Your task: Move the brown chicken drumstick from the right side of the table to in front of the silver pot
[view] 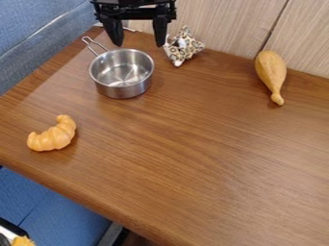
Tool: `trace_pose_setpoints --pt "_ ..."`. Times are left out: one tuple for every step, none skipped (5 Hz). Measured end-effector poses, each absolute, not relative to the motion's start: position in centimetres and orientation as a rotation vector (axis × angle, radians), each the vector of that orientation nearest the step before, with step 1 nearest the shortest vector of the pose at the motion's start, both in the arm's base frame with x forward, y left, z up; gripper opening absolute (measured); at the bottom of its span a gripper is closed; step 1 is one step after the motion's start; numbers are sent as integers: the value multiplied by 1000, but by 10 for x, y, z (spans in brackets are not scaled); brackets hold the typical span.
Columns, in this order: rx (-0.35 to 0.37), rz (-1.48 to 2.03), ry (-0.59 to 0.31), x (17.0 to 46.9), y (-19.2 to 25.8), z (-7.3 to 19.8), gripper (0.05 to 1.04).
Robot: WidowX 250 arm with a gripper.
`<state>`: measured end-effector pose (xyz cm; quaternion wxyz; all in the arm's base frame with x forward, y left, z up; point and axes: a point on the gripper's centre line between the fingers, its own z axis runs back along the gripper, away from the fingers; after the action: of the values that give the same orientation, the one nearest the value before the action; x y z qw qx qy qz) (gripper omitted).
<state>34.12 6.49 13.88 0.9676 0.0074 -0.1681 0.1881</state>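
Observation:
The black gripper (138, 42) hangs at the top of the view, its two fingers spread apart with nothing between them. Just below it stands a small steel pot (122, 89), upright and empty, its wire handle pointing to the upper left. A leopard-print cloth (184, 45) lies crumpled right of the gripper, near the wall. Farther right, a toy drumstick (271, 71) rests with its thin end toward the viewer. A toy croissant (53, 136) lies on the left part of the table, well below the pot.
The wooden table (193, 158) meets a wood-panel wall (225, 24) at the back. Blue upholstery (38, 33) borders its left side, with more blue below the front edge. A yellow item (23, 241) shows at the bottom left corner, off the table.

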Motion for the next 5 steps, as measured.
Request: trace_pose_setpoints --pt "12 387 -309 342 65 129 1000" --pt "-9 378 -273 352 44 116 1000" --pt "-10 359 -270 365 16 114 1000" --pt "-26 323 -246 376 -18 112 1000" --pt "-10 295 -242 381 -54 113 1000"
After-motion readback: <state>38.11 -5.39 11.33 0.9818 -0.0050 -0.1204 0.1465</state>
